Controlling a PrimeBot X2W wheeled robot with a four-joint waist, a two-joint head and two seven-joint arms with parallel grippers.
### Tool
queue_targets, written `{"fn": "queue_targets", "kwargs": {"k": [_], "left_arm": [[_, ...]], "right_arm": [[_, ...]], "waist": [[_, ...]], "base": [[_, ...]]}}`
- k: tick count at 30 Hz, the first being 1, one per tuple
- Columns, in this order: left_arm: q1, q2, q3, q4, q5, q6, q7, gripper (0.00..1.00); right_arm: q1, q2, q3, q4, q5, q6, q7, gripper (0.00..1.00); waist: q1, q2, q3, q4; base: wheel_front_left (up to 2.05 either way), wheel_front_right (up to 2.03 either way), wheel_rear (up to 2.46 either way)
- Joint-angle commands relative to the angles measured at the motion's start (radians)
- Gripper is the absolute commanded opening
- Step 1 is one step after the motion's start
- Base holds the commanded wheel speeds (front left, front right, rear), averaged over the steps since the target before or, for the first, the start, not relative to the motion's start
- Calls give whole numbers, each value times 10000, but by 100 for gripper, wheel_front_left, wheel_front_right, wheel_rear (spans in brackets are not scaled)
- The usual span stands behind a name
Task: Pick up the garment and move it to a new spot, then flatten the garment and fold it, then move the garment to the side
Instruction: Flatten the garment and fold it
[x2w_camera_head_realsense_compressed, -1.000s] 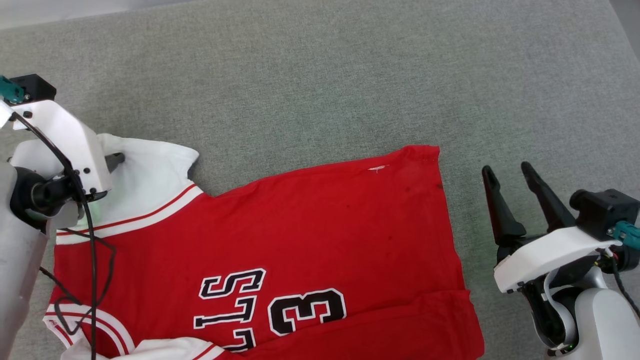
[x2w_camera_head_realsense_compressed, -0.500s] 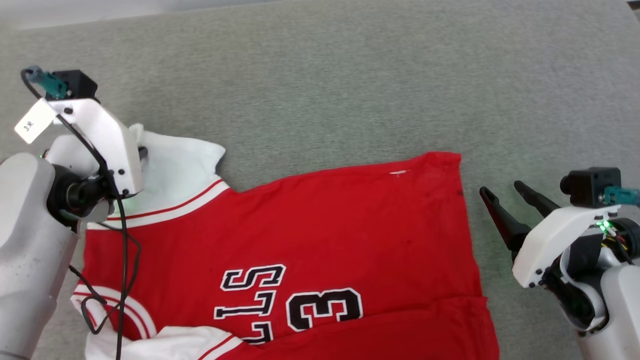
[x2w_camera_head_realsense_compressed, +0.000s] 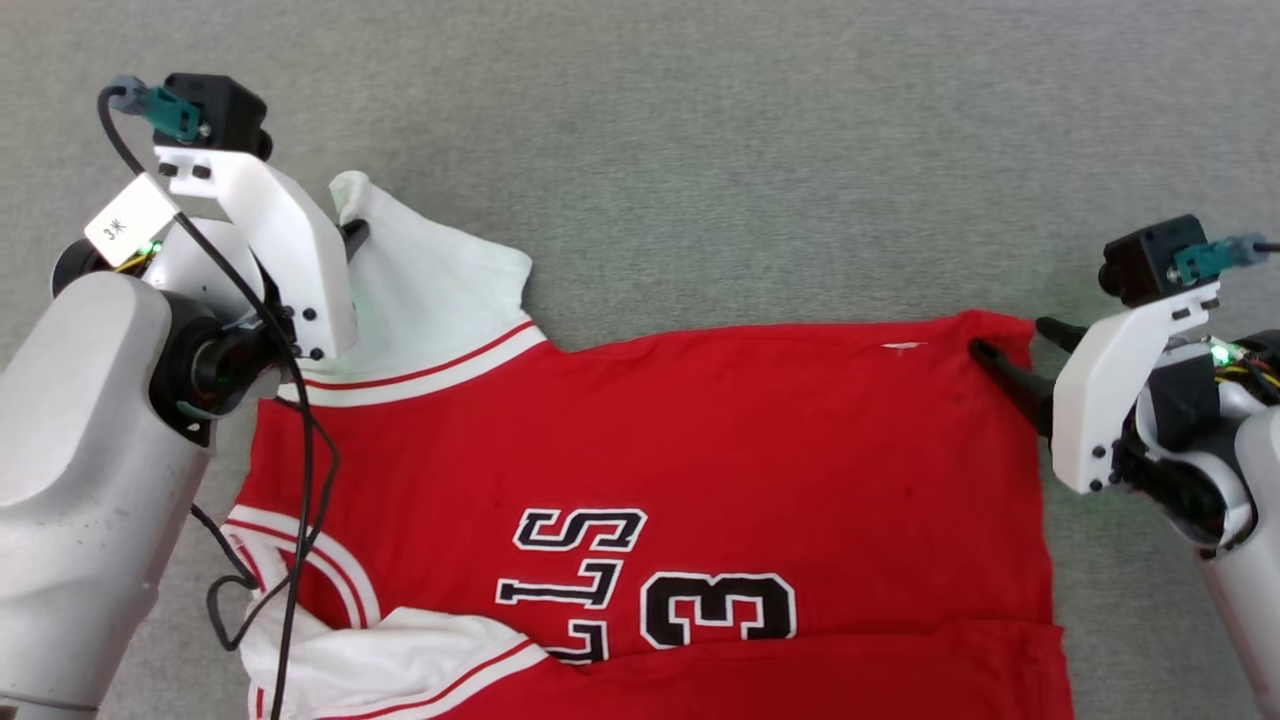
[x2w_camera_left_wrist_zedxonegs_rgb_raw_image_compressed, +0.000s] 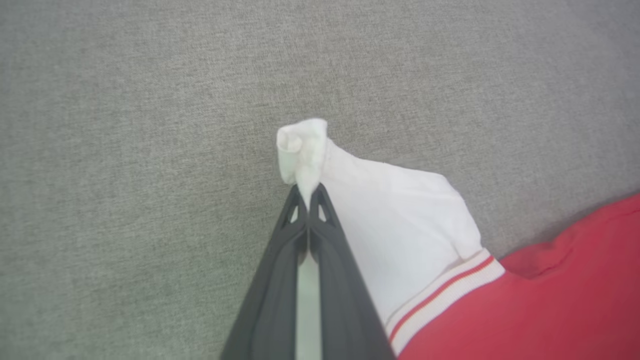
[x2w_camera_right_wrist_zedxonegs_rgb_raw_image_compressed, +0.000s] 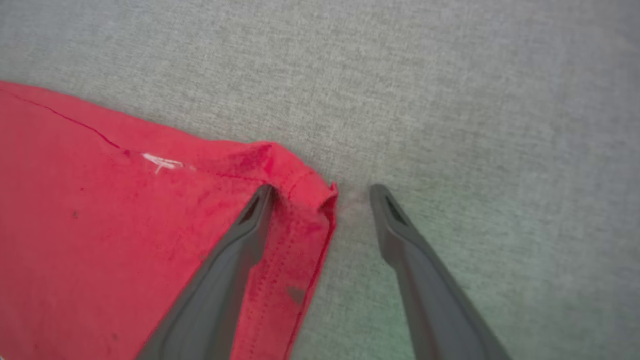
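The garment (x2w_camera_head_realsense_compressed: 700, 440) is a red jersey with white sleeves, striped trim, black letters and a "3", lying spread on grey fabric. My left gripper (x2w_camera_left_wrist_zedxonegs_rgb_raw_image_compressed: 308, 192) is shut on the tip of the far white sleeve (x2w_camera_left_wrist_zedxonegs_rgb_raw_image_compressed: 400, 220), which bunches above the fingertips; in the head view that gripper (x2w_camera_head_realsense_compressed: 352, 235) sits at the upper left. My right gripper (x2w_camera_right_wrist_zedxonegs_rgb_raw_image_compressed: 320, 192) stands open, straddling the jersey's far right hem corner (x2w_camera_right_wrist_zedxonegs_rgb_raw_image_compressed: 300, 175): one finger (x2w_camera_right_wrist_zedxonegs_rgb_raw_image_compressed: 235, 250) hovers over the red cloth, the other over bare grey fabric. In the head view it (x2w_camera_head_realsense_compressed: 1010, 350) is at the right.
A grey woven surface (x2w_camera_head_realsense_compressed: 700, 150) stretches all around the jersey. A loose black cable (x2w_camera_head_realsense_compressed: 300, 480) from my left arm hangs over the jersey's left part. A second white sleeve (x2w_camera_head_realsense_compressed: 400, 660) lies folded at the bottom left.
My left gripper has shut on the white sleeve tip. My right gripper moved in from the right over the hem corner, staying open. The head camera has shifted too.
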Motion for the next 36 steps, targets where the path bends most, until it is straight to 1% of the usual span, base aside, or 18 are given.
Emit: {"fn": "queue_targets", "kwargs": {"k": [1,4,5,6,7,8,12,16,18,24,27,34,36], "left_arm": [[-25,-63,-6,-40,21,16,-83,0],[61,-144,-27,-42,-34,-43,-174,0],[99,-149,-14,-19,-73,-49,-198,0],[148,-152,-13,13,-105,-58,-202,0],[196,-161,-21,30,-124,-61,-233,0],[235,-168,-17,47,-130,-76,-269,0],[339,-115,82,147,-182,-77,-472,0],[650,-3,227,123,-211,-61,-867,0],[879,80,326,41,-218,-34,-1103,0],[2267,389,671,-554,-384,262,-1896,0],[3226,523,880,-993,-432,509,-2483,0],[5656,556,1212,-2095,-785,1091,-3391,0],[6274,485,1294,-2306,-953,1222,-3573,0]], "right_arm": [[-204,-76,199,268,130,-5,179,100],[-277,-102,684,870,383,-3,663,100],[-259,-106,818,1074,465,-3,829,70],[-217,-86,938,1300,567,-3,1048,35],[-172,-86,1103,1486,670,-3,1308,20],[-149,-95,1190,1568,726,-2,1367,0],[-471,-250,1125,1532,835,-5,1027,0],[-620,-482,653,1074,713,-13,379,0],[-454,-489,429,763,700,-11,99,0],[849,-275,-161,-11,445,-11,-140,0],[1694,-59,-472,-285,333,-11,-178,0],[3482,571,-1180,-618,115,-11,-189,0],[3889,768,-1348,-638,127,-11,-211,0]], "waist": [[-1,0,116,181],[-1,0,152,304],[-1,0,153,331],[-1,0,151,357],[-1,0,145,379],[-1,0,137,400],[-1,0,21,416],[-1,0,-322,393],[-1,0,-557,377],[-1,0,-1445,296],[-1,0,-1843,264],[-1,0,-2476,352],[-1,0,-2621,375]], "base": [[0,0,0],[0,0,0],[0,0,0],[0,0,0],[0,0,0],[0,0,0],[0,0,0],[0,0,0],[0,0,0],[0,0,0],[0,0,0],[0,0,0],[0,0,0]]}}
